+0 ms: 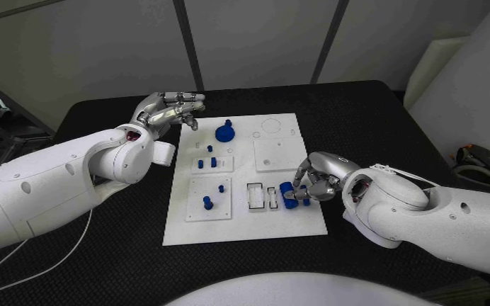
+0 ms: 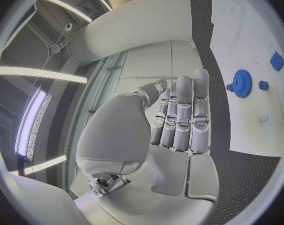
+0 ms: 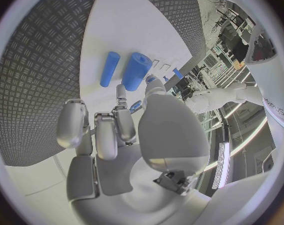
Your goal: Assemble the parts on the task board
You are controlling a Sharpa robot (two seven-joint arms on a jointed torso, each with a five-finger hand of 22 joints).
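- While my right hand hangs over the near right part of the task board, its fingers are curled down by two blue cylinders. They're lying side by side on the white plate, one fat and one thin. Can't honestly tell if a fingertip is touching the fat one or just poised over it, so I won't call it a grip.
- My left hand is parked off the far left corner of the board, fingers straight and together, nothing in it. My guess is it's just staying out of the way.
- Rest of the parts are spread over the plate: a blue gear with a toothed rim near the far edge, and small blue pegs standing in the raised white blocks in the middle.
- Looks-wise: the board is smooth matte white, the parts read as plain hard plastic, and the table is black with a grippy diamond-pattern mat.
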